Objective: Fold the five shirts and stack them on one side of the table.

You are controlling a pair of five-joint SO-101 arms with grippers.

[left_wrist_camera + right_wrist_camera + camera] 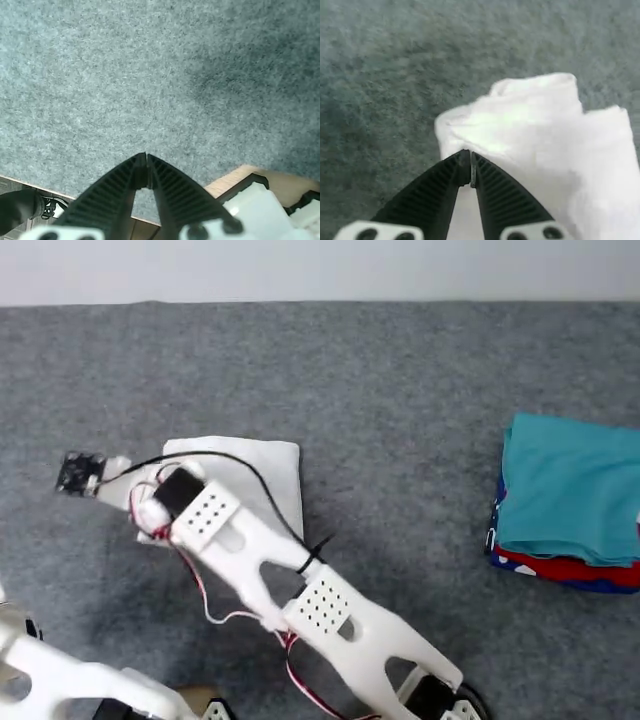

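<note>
Above the folded white shirt (545, 140) near its edge, the right pincer (466, 170) is clenched; the left pincer (146, 170) hangs clenched above the grey table (400, 390), well apart from the stacked shirts (570, 500).

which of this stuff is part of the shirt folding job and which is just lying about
Job:
white shirt
stack of folded shirts, teal on top
right gripper, shut at the white shirt's edge

Just there:
grey mat
left gripper, shut over bare mat
wooden table edge
</note>
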